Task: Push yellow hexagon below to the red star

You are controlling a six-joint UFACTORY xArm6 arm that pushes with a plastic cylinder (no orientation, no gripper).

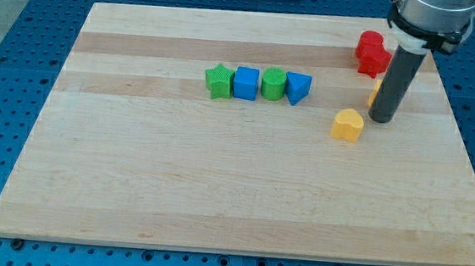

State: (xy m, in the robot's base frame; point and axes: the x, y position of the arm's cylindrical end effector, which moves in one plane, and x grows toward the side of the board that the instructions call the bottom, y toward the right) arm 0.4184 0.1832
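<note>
Rod tip set against the yellow hexagon below the red star

My tip (pixel 380 120) is seen near the view's right, with the yellow hexagon (pixel 376 90) mostly hidden behind the rod, just below the red star (pixel 370 52). A yellow heart (pixel 348 125) lies just left of the tip. A row of green star (pixel 218 81), blue cube (pixel 246 83), green cylinder (pixel 273 83) and blue triangle (pixel 298 88) is seen mid-board (pixel 217 182).
</note>
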